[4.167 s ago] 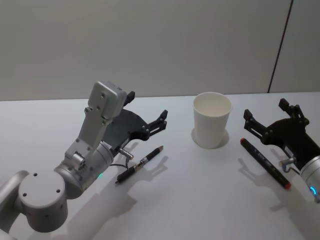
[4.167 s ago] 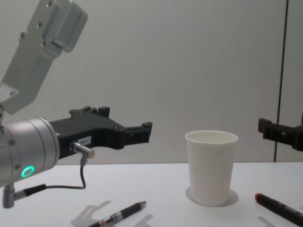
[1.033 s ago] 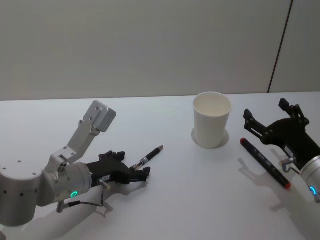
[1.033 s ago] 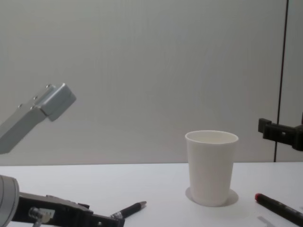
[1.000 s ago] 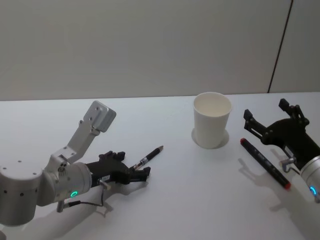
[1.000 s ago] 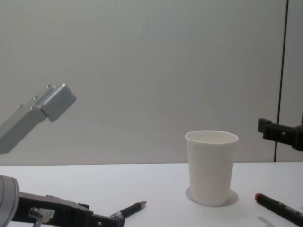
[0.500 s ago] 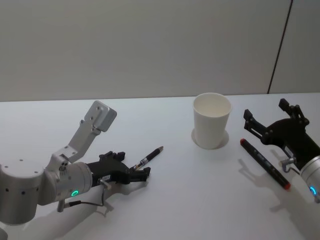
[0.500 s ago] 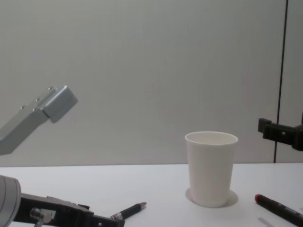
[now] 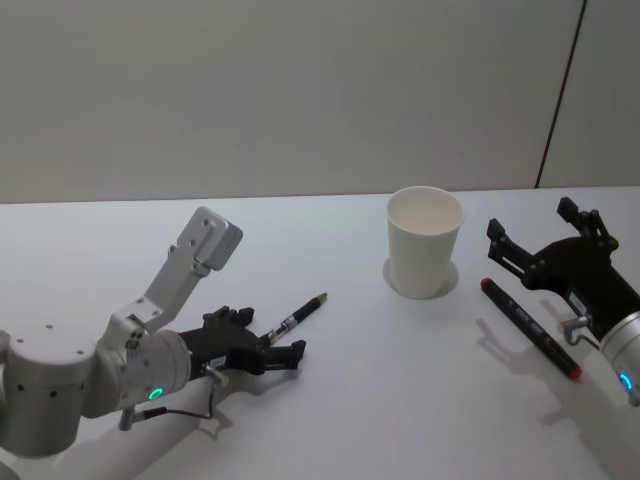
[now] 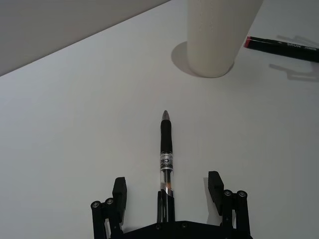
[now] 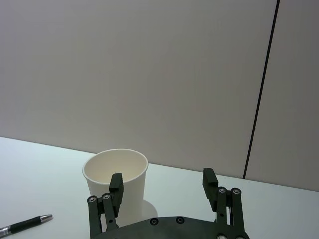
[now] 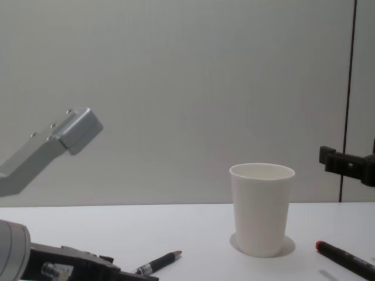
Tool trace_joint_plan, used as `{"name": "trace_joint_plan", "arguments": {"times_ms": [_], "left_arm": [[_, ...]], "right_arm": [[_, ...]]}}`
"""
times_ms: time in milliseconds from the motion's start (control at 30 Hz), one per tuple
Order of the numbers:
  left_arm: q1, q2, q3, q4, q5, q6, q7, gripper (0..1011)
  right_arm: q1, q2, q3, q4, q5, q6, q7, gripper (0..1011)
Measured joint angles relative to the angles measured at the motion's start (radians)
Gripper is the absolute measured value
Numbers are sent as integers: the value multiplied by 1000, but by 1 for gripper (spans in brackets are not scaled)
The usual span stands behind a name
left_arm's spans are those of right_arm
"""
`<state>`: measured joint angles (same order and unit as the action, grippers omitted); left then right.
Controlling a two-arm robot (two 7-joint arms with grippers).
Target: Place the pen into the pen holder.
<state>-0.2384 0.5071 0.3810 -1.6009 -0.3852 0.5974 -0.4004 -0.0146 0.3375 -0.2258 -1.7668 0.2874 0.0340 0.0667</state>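
A black pen (image 9: 297, 314) with a clear barrel lies flat on the white table, left of the pen holder (image 9: 425, 240), a white paper cup standing upright. My left gripper (image 9: 272, 336) is low on the table behind the pen. It is open, and in the left wrist view the pen (image 10: 167, 149) has its rear end between the spread fingers of the gripper (image 10: 167, 184), its tip pointing at the cup (image 10: 217, 35). My right gripper (image 9: 533, 222) hovers open to the right of the cup, holding nothing.
A black marker with a red cap (image 9: 530, 325) lies on the table right of the cup, under the right gripper. A grey wall stands behind the table (image 9: 360, 400). The left arm's grey elbow link (image 12: 55, 143) rises at the left.
The left arm came down from above the table to table level and has crept forward, so the pen's rear end lies between its fingers. Pen, cup and right arm stayed put.
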Motion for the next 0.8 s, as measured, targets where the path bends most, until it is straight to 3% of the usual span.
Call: {"name": "trace_joint_plan", "arguments": {"times_ms": [800], "left_arm": [[15,-3,14,-24,2,-10,20,1004]], "right_arm": [[0,0,0,0,0,0,0,1001]]}}
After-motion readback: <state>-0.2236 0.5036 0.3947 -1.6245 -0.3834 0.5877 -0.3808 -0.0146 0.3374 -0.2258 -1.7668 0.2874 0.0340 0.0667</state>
